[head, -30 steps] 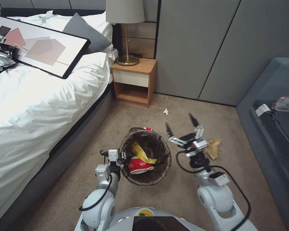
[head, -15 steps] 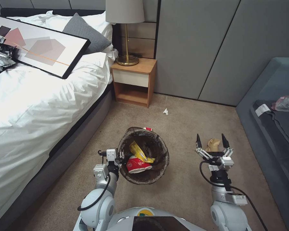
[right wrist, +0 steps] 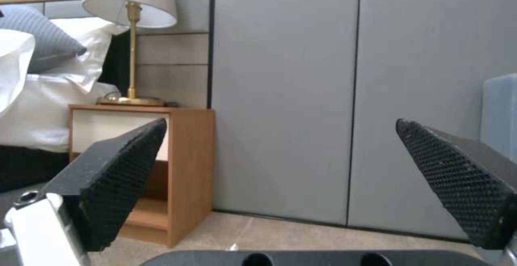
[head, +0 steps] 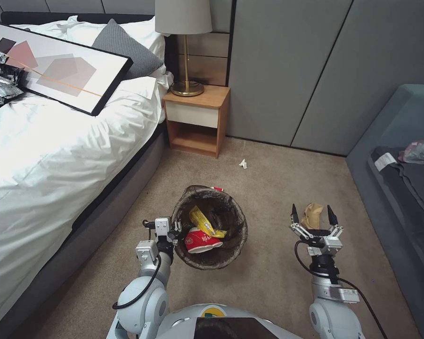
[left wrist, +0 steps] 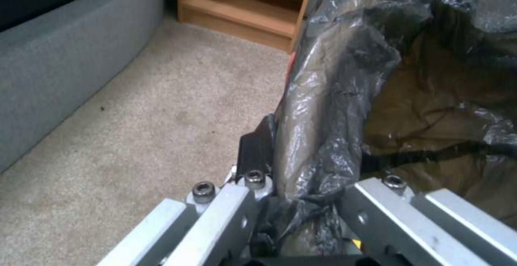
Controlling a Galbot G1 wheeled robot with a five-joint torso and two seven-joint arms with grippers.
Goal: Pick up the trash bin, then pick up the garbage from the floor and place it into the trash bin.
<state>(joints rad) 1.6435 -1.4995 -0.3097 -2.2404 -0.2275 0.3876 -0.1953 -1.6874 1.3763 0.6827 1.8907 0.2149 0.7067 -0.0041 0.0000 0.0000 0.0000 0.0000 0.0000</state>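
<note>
even indoor light, blurry wrist views

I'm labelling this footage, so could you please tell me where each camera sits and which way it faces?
Head: high on the robot, facing down at the carpet, trash bin and paper bag; both arms show.
Left wrist: on the left gripper, clamped on the bin's rim.
Right wrist: between the open right gripper fingers, facing the wall.
Shared: the nightstand.
</note>
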